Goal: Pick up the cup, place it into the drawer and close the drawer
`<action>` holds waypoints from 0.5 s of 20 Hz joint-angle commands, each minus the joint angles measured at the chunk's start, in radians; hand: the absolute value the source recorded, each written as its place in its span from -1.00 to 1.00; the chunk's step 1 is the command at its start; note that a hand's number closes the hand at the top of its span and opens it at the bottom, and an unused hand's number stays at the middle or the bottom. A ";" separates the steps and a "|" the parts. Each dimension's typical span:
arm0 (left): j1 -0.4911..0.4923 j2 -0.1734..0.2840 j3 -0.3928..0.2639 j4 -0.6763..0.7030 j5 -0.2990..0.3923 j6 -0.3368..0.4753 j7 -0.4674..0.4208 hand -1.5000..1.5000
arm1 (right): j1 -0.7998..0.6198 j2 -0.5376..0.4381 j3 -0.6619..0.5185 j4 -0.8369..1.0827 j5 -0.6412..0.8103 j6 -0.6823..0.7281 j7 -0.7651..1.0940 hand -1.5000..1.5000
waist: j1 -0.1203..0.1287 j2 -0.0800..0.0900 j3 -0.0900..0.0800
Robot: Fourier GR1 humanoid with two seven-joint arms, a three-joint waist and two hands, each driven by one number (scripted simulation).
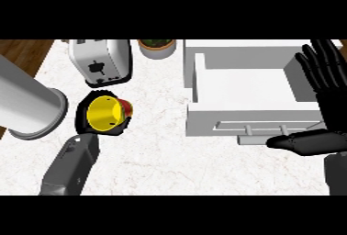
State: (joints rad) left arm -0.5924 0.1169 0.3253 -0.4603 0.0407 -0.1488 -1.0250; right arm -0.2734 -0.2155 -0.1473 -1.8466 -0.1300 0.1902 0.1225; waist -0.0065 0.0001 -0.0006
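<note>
The step in hand is judged to be the grasp and lift of the cup, with the carry to the drawer [244, 87] to follow. The drawer, a white box with a bar handle [267, 127] on its front, stands pulled open and well to the right of the left hand's fingers, just left of the right hand's fingers. For a clean transfer, the cup should be raised clear of the counter [169, 156] before any sideways travel, carried over the drawer's near wall, and lowered inside before release; the front is then to be pushed home. The left hand [102, 120] is seen at the end of a grey forearm entering from the lower edge, its fingers curled round the cup [107, 111] and clamped on it. The cup, yellow inside with a red outer wall, lies enclosed by those fingers, mouth tilted toward the view; whether it is off the counter cannot be told. The right hand [324, 92] rests open at the right edge, fingers straight and spread, thumb lying just below the handle. A toaster [100, 60] stands beyond the left fingers.
</note>
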 commanded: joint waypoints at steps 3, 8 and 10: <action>-0.105 -0.065 -0.067 -0.162 -0.003 0.015 0.111 1.00 | 0.021 -0.001 -0.017 -0.002 0.002 -0.002 -0.017 -1.00 | 0.010 -0.005 0.002; -0.238 -0.102 -0.121 -0.304 -0.002 0.061 0.339 1.00 | 0.041 0.013 -0.006 0.060 0.038 0.002 -0.090 -1.00 | 0.016 -0.006 0.002; -0.266 -0.115 -0.169 -0.370 0.032 0.105 0.432 1.00 | 0.000 -0.004 -0.020 0.034 0.018 -0.004 -0.041 -1.00 | 0.013 -0.008 0.002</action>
State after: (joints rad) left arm -0.7845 0.0255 0.2036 -0.7285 0.0557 -0.0929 -0.7323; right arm -0.2707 -0.2182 -0.1592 -1.8195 -0.1101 0.1840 0.0986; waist 0.0077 -0.0073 0.0011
